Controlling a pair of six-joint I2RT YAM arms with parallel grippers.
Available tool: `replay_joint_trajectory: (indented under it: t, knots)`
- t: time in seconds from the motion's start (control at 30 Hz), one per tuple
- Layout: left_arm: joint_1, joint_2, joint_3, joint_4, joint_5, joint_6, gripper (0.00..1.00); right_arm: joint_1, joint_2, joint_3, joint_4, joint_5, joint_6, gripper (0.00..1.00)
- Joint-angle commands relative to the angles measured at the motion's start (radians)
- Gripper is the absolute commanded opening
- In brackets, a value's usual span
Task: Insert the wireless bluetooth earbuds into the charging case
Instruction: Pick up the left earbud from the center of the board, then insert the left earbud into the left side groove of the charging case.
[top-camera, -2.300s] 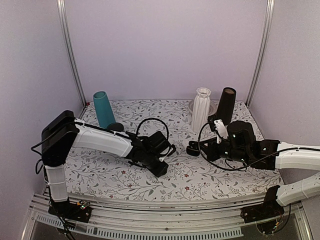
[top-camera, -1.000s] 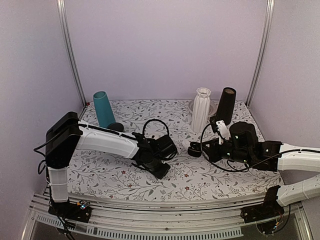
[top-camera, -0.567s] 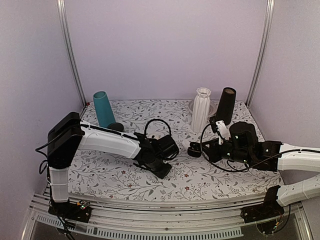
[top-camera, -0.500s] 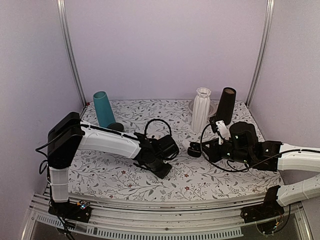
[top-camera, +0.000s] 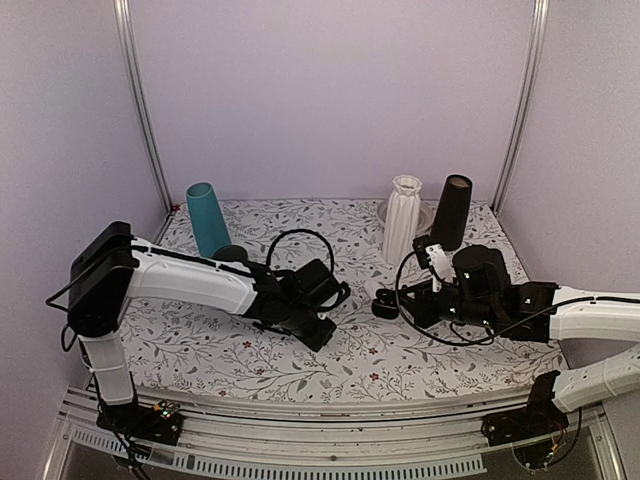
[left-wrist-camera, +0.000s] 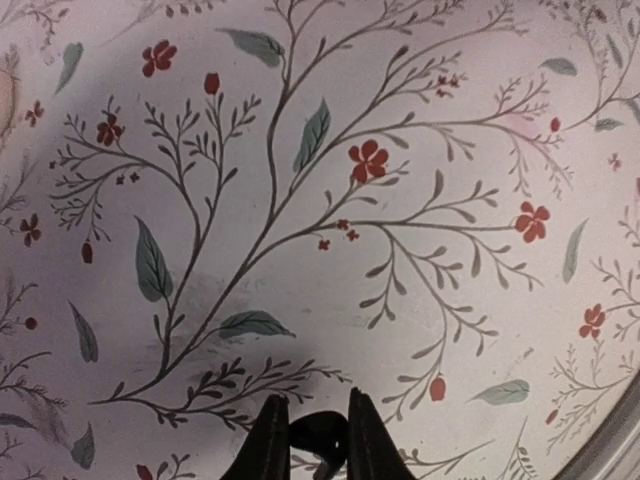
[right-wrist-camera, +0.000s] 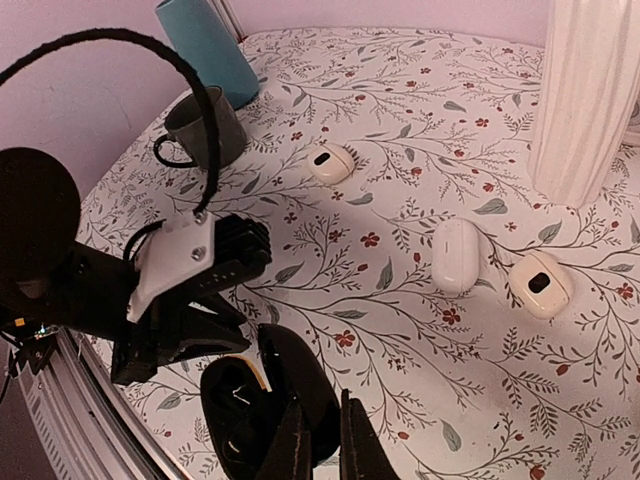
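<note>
Only partly seen, an earbud (left-wrist-camera: 320, 437) sits clamped in left pincer (left-wrist-camera: 314, 420); right pincer (right-wrist-camera: 322, 428) clamps the charging case (right-wrist-camera: 243, 418).

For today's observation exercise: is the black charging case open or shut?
Open. The charging case shows its lid swung up from the hollow base, right wrist view.

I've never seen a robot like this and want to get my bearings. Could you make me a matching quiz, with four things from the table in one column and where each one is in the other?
Things
1. teal cup
2. white ribbed vase
3. charging case
4. earbud

Places
A. pinched in the left gripper
B. in the right gripper, lid open
C. back left, next to the grey mug
D. back right, beside the tall black cup

Pairs: 1-C, 2-D, 3-B, 4-A
</note>
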Motion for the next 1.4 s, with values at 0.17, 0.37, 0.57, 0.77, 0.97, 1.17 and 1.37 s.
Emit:
replay_joint_trajectory:
  t: [0.17, 0.37, 0.57, 0.77, 0.97, 1.17, 1.37]
  knots:
    - [0.089, -0.235, -0.113, 0.262, 0.137, 0.056, 0.09, -0.027, 0.033, -0.019, 0.089, -0.064, -0.002, 0.03]
    - [0.136, -0.346, -0.146, 0.403, 0.257, 0.065, 0.09, -0.035, 0.073, -0.003, 0.142, -0.153, 0.000, 0.03]
    - [0.144, -0.424, -0.140, 0.515, 0.372, 0.082, 0.09, -0.036, 0.097, 0.044, 0.178, -0.249, -0.010, 0.03]
    - [0.147, -0.450, -0.155, 0.662, 0.494, 0.061, 0.09, -0.036, 0.100, 0.068, 0.234, -0.319, -0.016, 0.03]
    - [0.147, -0.467, -0.203, 0.819, 0.588, 0.038, 0.09, -0.036, 0.081, 0.078, 0.310, -0.373, 0.006, 0.03]
    - [0.146, -0.489, -0.237, 0.892, 0.665, 0.067, 0.09, -0.037, 0.048, 0.085, 0.343, -0.384, 0.008, 0.03]
    - [0.135, -0.500, -0.250, 0.898, 0.696, 0.118, 0.10, -0.036, 0.022, 0.100, 0.339, -0.370, -0.025, 0.03]
